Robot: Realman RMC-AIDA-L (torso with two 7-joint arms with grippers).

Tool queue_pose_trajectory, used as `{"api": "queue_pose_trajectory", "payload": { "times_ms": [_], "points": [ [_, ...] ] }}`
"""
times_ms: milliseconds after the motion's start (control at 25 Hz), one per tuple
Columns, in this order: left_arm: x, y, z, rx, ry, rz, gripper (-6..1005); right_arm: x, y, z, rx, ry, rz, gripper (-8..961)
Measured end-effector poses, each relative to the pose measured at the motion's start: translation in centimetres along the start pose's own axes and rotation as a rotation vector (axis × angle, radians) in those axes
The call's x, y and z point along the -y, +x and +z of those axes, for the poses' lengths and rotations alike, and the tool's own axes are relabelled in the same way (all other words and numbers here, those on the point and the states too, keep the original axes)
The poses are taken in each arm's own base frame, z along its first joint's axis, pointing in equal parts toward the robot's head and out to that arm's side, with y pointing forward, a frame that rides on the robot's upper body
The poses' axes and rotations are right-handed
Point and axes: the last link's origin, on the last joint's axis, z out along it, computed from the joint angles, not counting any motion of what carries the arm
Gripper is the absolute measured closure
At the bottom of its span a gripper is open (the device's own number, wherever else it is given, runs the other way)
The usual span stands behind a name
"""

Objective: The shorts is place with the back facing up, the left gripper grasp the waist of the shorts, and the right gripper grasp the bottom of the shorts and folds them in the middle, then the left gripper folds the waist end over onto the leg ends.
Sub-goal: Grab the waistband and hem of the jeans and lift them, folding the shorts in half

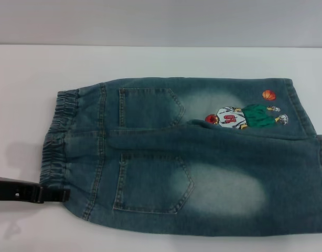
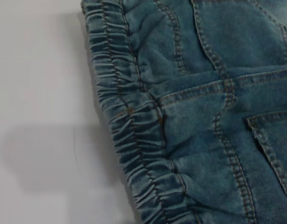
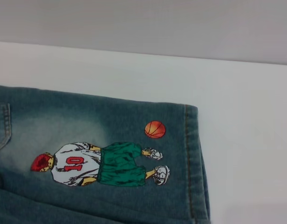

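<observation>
a plain white table point(image 1: 161, 60) fills the view, a pale wall behind it; the shorts point(image 1: 203, 157) lie flat across it, back up, two patch pockets showing, gathered waistband point(image 1: 58, 139) toward the robot's left, the leg ends point(image 1: 310, 136) toward its right; the cartoon basketball-player print point(image 1: 245, 116) sits on the far leg beside its hem; the left gripper point(image 1: 56, 195) reaches in low from the left edge, its black tip at the near corner of the waistband; whether it is clenched or released cannot be told; the right gripper is out of sight.
</observation>
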Motion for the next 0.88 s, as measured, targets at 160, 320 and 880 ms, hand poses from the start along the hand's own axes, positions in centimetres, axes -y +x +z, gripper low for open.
{"api": "queue_pose_trajectory", "payload": {
  "times_ms": [160,320,880],
  "points": [
    [0.1,0.01,-0.02,0.001,0.006,0.002,139,0.01,0.02,0.01,-0.001,0.0,-0.005,243],
    [0.12,0.08,-0.03,0.001,0.009,0.006,140,0.02,0.04,0.03,-0.003,0.0,-0.005,243],
    [0.04,0.35,0.44,0.005,0.006,0.013,139,-0.53,0.03,0.12,-0.01,-0.012,-0.021,243]
  ]
}}
